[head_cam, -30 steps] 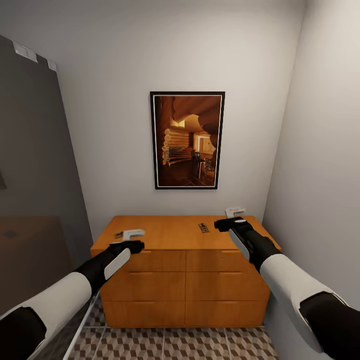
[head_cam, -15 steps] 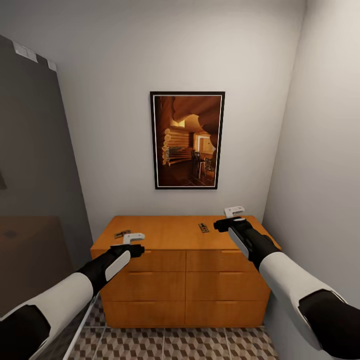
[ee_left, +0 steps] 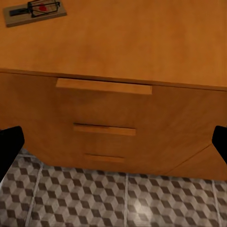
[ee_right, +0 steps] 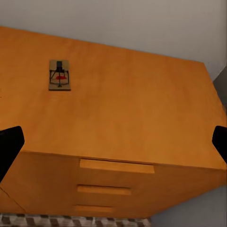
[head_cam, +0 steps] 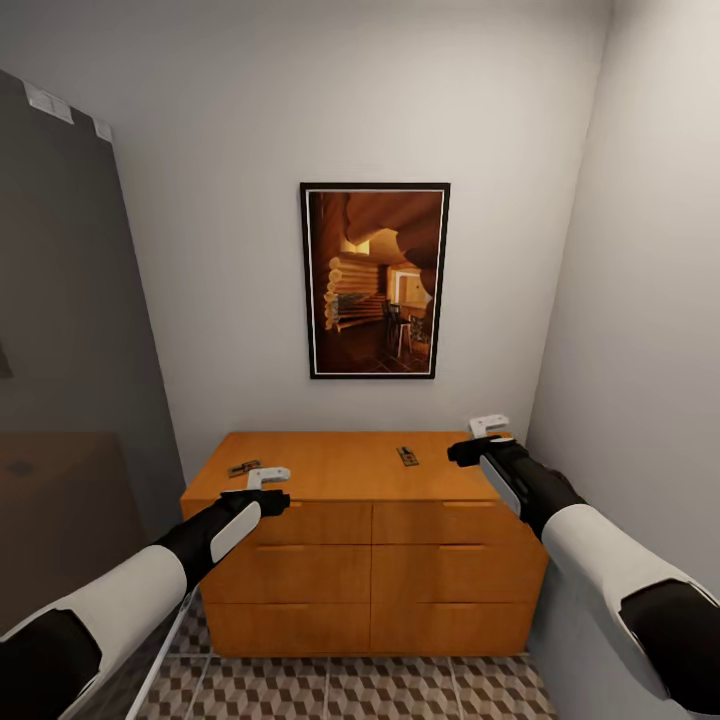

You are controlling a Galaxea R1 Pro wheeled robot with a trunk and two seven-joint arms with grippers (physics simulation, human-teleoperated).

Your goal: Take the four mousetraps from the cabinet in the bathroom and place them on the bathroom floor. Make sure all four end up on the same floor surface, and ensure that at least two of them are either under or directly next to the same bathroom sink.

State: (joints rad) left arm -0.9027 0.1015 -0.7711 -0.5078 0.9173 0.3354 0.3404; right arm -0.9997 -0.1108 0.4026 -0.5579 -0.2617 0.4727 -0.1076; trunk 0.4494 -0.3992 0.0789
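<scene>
Two mousetraps were countable on the cabinet [head_cam: 340, 465] top: one at center-left of the head frame [head_cam: 243, 467], one near center [head_cam: 407, 455]; the other two were not located. Left gripper [head_cam: 268, 489] hovered at the cabinet's front left edge, right gripper [head_cam: 480, 440] over its right end; both were spread wide and empty, their dark fingertips [ee_left: 9, 146] at opposite frame edges. Judged light, stiff, thin boards; best pinched across the long wooden edges, avoiding the sprung wire. Patterned floor [head_cam: 340, 690] lay at the bottom.

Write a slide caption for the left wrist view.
Small tan wooden mousetrap lying on orange-brown wooden cabinet above cube-patterned tiled floor.
</scene>
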